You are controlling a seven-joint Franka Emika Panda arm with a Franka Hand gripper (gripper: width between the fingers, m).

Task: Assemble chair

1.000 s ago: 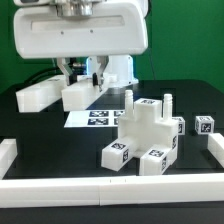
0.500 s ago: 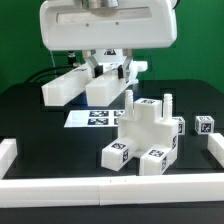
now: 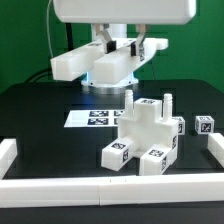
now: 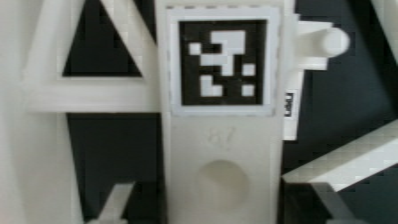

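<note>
Exterior view: gripper (image 3: 120, 50) pinched shut on a white frame part (image 3: 75, 66), held high over the table's (image 3: 40, 115) back. Other chair parts (image 3: 145, 135) sit below, toward the exterior view's right.
Wrist view: the frame part's tag (image 4: 228, 60) sits close up, directly under the hand.

A black tabletop (image 3: 40, 130) fills the middle of the frame; the marker board (image 3: 92, 118) lies flat on it near centre; a white border rail (image 3: 90, 186) runs along the lower edge; a short rail (image 3: 7, 152) sits lower left; another rail (image 3: 213, 150) lower right; a green wall (image 3: 20, 40) stands behind.
</note>
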